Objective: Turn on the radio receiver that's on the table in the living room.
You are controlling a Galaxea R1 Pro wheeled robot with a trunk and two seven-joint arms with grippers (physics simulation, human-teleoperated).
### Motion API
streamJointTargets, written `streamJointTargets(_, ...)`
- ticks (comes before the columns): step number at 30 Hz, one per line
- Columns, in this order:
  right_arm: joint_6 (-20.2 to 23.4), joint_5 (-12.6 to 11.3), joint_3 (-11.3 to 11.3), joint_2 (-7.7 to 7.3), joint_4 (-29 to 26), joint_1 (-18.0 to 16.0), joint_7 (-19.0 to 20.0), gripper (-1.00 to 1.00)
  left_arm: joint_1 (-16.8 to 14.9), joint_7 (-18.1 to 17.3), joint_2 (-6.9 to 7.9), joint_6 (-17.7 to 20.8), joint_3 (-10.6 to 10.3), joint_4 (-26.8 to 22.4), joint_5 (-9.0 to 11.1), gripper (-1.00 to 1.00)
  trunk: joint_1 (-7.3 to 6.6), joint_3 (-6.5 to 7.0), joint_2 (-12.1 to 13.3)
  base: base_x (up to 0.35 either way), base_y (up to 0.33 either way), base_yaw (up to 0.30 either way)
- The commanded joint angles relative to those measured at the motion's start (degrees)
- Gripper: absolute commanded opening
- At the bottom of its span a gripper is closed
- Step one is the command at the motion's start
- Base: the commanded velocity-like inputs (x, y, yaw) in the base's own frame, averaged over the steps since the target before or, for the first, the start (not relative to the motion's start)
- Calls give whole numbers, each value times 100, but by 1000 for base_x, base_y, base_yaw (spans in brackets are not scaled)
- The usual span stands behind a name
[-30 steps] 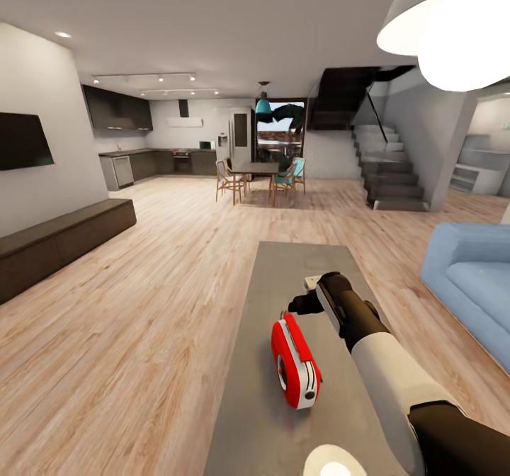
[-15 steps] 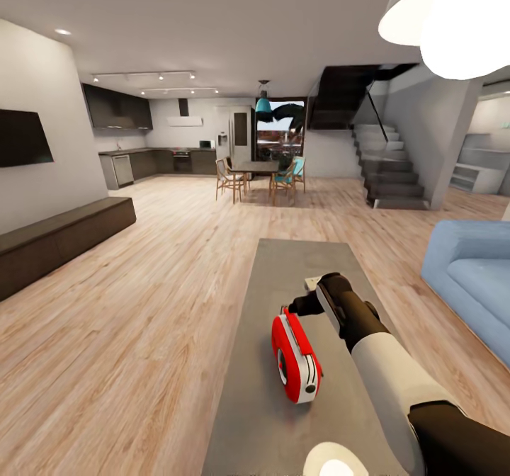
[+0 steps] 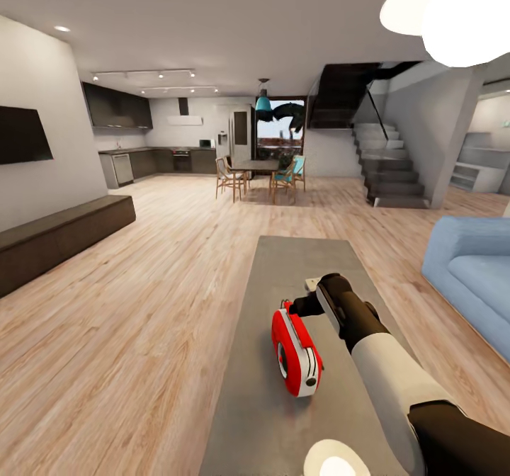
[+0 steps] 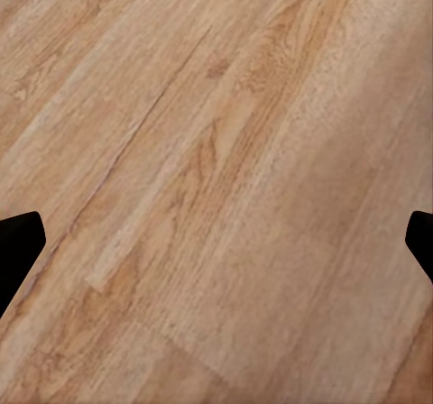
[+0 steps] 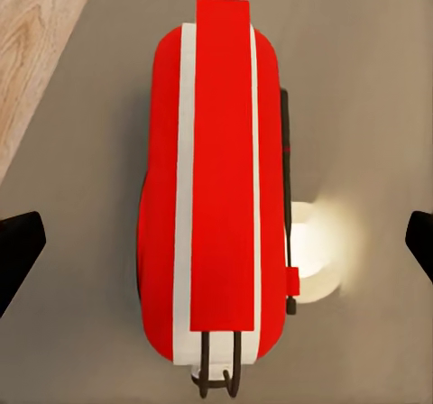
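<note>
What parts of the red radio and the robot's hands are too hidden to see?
- Radio switch: head view, too small to tell on or off.
- Radio's front dial: right wrist view looks down on its top, so the face is turned away.
- Right gripper: head view, the arm covers it; touching the radio or not, cannot tell.
- Left fingers: left wrist view, cut off by the edges over the floor.

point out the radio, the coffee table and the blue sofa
radio receiver (image 3: 296,354), head view, on its red body
table (image 3: 301,260), head view, on the bare grey top beyond the radio
blue sofa (image 3: 473,278), head view, on its seat cushion
</note>
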Motion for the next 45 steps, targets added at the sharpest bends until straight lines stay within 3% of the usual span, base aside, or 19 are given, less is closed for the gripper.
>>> streamJointTargets(1,0,0,0,0,2,0,-3,100,0,0,0,0,0,0,0,100,23,-18,-42,0,0,0)
streamJointTargets(33,0,0,0,0,35,0,-9,100,0,0,1,6,0,0,0,100,725,-593,-1325,0,0,0)
streamJointTargets(45,-3,6,5,0,44,0,-14,100,0,0,4,9,0,0,0,100,725,-593,-1325,0,0,0)
